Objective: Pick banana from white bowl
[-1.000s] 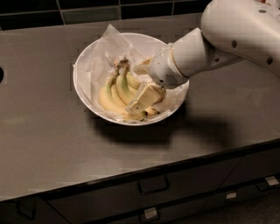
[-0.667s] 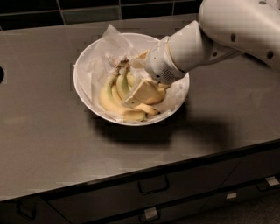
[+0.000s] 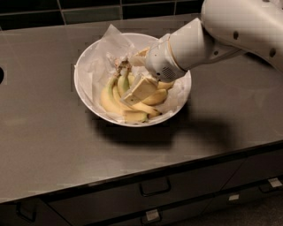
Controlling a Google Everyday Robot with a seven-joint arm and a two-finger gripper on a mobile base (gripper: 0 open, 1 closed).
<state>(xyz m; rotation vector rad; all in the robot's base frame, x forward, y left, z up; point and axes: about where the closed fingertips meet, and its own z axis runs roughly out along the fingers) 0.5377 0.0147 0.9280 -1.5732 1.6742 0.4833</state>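
The banana (image 3: 116, 98) is a bunch of yellow bananas with a brownish stem at the top. It lies in the white bowl (image 3: 84, 95), which is lined with crumpled white paper and stands on the dark counter. My gripper (image 3: 138, 73) reaches in from the right, low over the bunch. It is open, with one tan finger (image 3: 138, 90) lying across the bananas and the other near the bowl's far side. The right part of the bunch is hidden under the wrist.
The white arm (image 3: 239, 26) crosses the upper right of the view. The dark counter (image 3: 53, 150) ends at a front edge with drawers (image 3: 154, 187) below. A dark tiled wall (image 3: 88, 9) runs along the back.
My gripper has moved a little to the left and slightly higher over the bunch. The bananas and the bowl have stayed where they were.
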